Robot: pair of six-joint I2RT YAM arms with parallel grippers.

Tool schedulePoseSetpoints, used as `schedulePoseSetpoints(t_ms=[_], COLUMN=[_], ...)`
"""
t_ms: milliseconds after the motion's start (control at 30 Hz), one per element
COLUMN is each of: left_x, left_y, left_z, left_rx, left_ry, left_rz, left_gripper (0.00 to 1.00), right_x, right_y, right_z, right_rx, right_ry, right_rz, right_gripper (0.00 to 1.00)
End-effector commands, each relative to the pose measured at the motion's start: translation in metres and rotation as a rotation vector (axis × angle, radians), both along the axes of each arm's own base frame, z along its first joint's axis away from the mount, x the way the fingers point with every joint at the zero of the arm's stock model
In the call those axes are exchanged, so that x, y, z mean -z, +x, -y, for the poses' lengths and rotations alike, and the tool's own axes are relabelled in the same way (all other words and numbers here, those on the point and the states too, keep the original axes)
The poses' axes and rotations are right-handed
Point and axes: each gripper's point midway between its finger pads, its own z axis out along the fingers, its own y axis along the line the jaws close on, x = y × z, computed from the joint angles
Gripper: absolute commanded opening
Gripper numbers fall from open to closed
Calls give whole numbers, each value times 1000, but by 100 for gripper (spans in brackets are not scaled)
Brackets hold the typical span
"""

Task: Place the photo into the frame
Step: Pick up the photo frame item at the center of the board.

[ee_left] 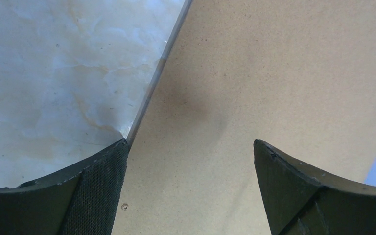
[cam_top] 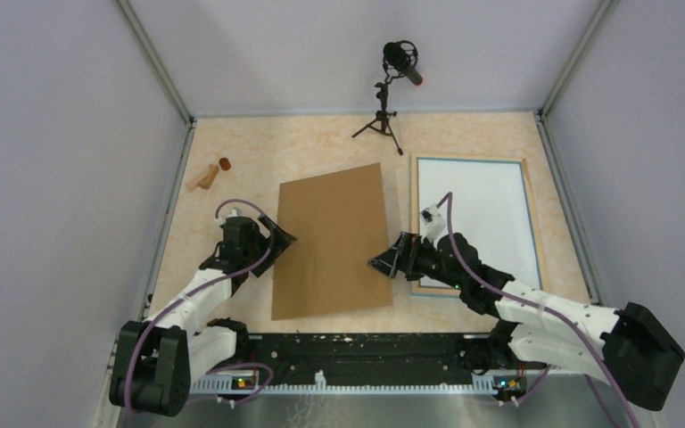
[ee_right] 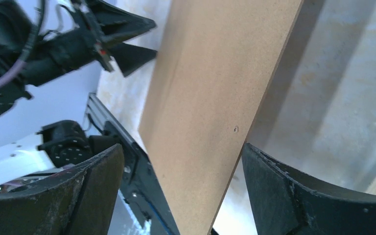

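Note:
The frame point(cam_top: 468, 160), light wood with a light-blue face, lies flat at the right of the table. Its inside point(cam_top: 486, 223) shows plain white; no balloon picture shows in any view. A plain brown cardboard board point(cam_top: 330, 241) is tilted up in the middle, its right edge off the table. My left gripper point(cam_top: 278, 239) is open at the board's left edge, its jaws wide over the board point(ee_left: 274, 73) in the left wrist view point(ee_left: 190, 147). My right gripper point(cam_top: 382, 261) is open at the board's right edge. In the right wrist view point(ee_right: 182, 147) the board's edge point(ee_right: 215, 73) runs between its jaws.
A microphone on a small tripod point(cam_top: 392, 89) stands at the back centre. A wooden piece point(cam_top: 202, 178) and a small brown-red object point(cam_top: 225, 164) lie at the back left. A black rail point(cam_top: 348, 357) runs along the near edge. Grey walls enclose the table.

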Motion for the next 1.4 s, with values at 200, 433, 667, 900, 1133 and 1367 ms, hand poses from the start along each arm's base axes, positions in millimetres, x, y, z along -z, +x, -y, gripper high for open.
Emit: schedulePoseSetpoints(t_ms=[200, 433, 667, 900, 1133, 1367], left_x=[5, 5, 4, 3, -4, -34], left_y=[-65, -68, -65, -62, -55, -39], left_z=[77, 90, 83, 81, 78, 75], left_rx=[218, 237, 227, 239, 274, 314], left_ry=[-282, -294, -243, -224, -169, -99], left_rz=[-220, -223, -199, -166, -113, 0], left_gripper=[98, 98, 98, 98, 98, 98], right_x=[-83, -86, -53, -60, -71, -92], right_y=[-10, -6, -3, -11, -6, -1], right_z=[-11, -15, 13, 25, 34, 35], right_rx=[33, 37, 134, 117, 114, 101], right_ry=[353, 336, 27, -55, -162, -142], right_rz=[-60, -64, -137, -126, -84, 2], right_gripper=[82, 67, 65, 45, 16, 0])
